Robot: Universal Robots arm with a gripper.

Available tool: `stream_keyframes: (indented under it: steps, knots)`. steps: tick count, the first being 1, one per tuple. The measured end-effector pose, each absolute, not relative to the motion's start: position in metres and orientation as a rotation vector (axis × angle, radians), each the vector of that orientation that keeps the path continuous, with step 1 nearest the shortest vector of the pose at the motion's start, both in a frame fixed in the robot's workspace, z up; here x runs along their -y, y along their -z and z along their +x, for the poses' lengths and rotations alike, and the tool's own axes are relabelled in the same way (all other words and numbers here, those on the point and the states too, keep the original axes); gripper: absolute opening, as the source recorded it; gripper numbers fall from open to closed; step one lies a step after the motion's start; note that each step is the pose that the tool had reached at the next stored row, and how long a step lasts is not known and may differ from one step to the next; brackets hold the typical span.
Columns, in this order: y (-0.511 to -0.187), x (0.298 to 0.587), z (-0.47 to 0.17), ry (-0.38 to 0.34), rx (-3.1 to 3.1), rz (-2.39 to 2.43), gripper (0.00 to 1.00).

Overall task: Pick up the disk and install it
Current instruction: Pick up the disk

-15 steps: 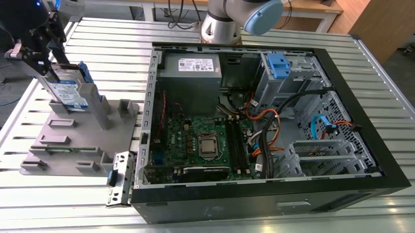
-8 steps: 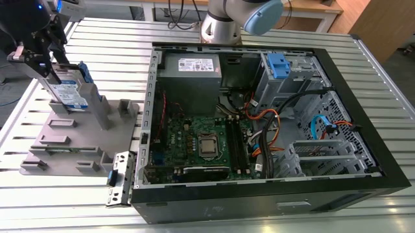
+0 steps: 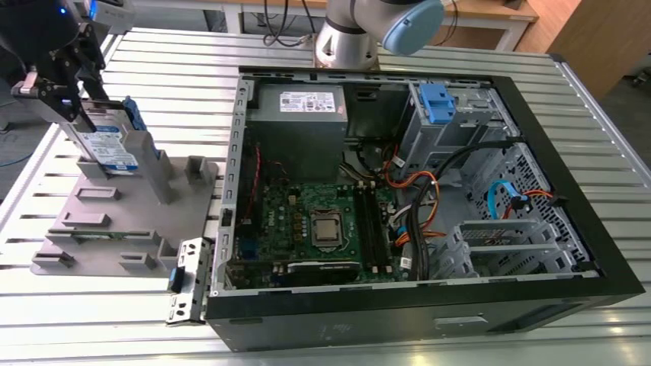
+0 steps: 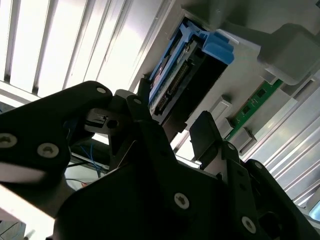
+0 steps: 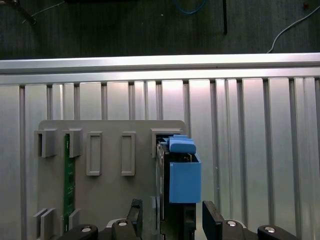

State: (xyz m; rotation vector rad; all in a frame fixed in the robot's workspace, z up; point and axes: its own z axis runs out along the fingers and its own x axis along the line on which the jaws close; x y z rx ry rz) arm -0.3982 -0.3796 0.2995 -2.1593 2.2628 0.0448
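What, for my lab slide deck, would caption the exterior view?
Open gripper straddling the disk, which stands on edge in a grey holder beside the open computer case.

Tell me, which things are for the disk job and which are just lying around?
For the job: disk, pincer at it, open computer case.
Lying about: green memory stick in the grey holder, blue clip inside the case.

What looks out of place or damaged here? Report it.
Nothing stands out. The disk stands on edge in a slot of the grey holder, with the gripper straddling it. The computer case lies open with its cables loose inside, which suits an install.
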Motion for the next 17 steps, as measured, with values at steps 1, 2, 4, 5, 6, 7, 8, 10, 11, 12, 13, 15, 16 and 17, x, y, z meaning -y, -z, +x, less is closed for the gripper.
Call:
stream_keyframes:
  steps: [1,2,4,5,6,7,8,10,11,12,13,15,16,17]
  knots:
    - [-0.2995,0.3796,-0.3982,-0.045,-2.263,-2.159,0.59]
    - [-0.2996,0.3796,-0.3982,-0.045,-2.263,-2.159,0.59]
    - [-0.2997,0.3796,-0.3982,-0.045,-2.263,-2.159,0.57]
    - [-0.2997,0.3796,-0.3982,-0.045,-2.263,-2.159,0.57]
    - [-0.2997,0.3796,-0.3982,-0.045,-2.263,-2.159,0.51]
    - [-0.2997,0.3796,-0.3982,-0.045,-2.263,-2.159,0.45]
    - [-0.2998,0.3796,-0.3982,-0.045,-2.263,-2.159,0.45]
    - [-0.2999,0.3796,-0.3982,-0.045,-2.263,-2.159,0.39]
    - [-0.2999,0.3796,-0.3982,-0.045,-2.263,-2.159,0.39]
    - [-0.2999,0.3796,-0.3982,-0.045,-2.263,-2.159,0.39]
    - [-0.3,0.3796,-0.3982,-0.045,-2.263,-2.159,0.39]
    - [-0.3001,0.3796,-0.3982,-0.045,-2.263,-2.159,0.39]
    - [-0.3002,0.3796,-0.3982,-0.045,-2.263,-2.159,0.39]
    - [-0.3002,0.3796,-0.3982,-0.045,-2.263,-2.159,0.39]
